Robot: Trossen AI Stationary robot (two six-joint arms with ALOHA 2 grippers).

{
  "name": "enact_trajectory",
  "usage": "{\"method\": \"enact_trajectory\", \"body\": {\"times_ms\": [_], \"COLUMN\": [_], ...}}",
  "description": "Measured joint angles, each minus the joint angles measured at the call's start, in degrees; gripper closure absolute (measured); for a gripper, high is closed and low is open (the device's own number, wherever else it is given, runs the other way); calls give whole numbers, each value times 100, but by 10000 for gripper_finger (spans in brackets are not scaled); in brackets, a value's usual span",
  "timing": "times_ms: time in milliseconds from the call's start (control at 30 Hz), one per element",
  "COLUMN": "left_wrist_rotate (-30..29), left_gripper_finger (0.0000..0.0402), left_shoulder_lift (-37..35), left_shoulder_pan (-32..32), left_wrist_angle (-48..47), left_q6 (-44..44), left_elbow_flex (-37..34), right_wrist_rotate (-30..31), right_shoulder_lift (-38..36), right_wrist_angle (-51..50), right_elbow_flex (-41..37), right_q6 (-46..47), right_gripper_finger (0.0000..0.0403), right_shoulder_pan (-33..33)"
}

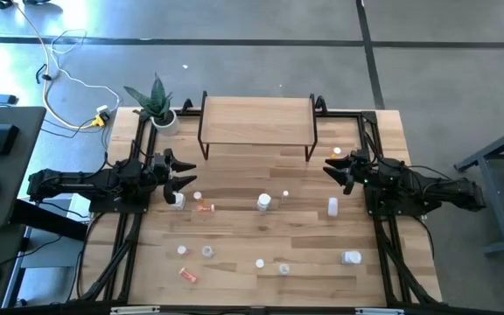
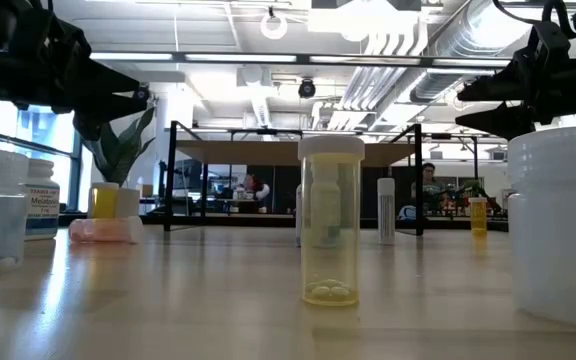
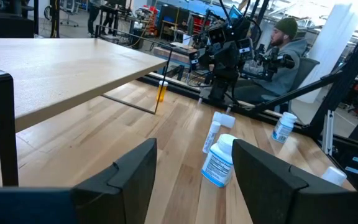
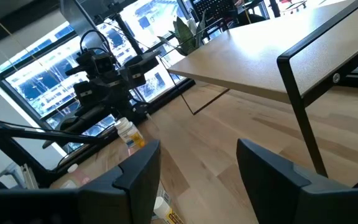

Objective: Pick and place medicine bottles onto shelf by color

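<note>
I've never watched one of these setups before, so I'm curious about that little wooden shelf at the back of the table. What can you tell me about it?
The shelf is a low rectangular board of pale, smooth wood carried on thin black metal legs with an open frame. It stands upright at the far edge of the table, midway between the two arms and beside a small potted plant. Its top is bare: no bottle rests on it, and neither gripper touches it. The space beneath it is open.

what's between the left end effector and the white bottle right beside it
Nothing visible. The open left end effector hangs just above the white bottle with bare tabletop between; the shelf beyond is also unobstructed.
</note>
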Motion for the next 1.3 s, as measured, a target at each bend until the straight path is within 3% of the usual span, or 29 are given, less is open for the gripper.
{"method": "enact_trajectory", "body": {"times_ms": [900, 1300], "left_wrist_rotate": [2, -197], "left_gripper_finger": [202, 202], "left_shoulder_lift": [0, 0], "left_shoulder_pan": [0, 0], "left_wrist_angle": [2, 219], "left_q6": [-17, -1306], "left_elbow_flex": [2, 2], "right_wrist_rotate": [1, 0], "right_shoulder_lift": [1, 1], "right_wrist_angle": [-1, -1], "right_elbow_flex": [-1, -1], "right_q6": [0, 0], "right_gripper_finger": [201, 201], "right_shoulder_pan": [1, 0]}}
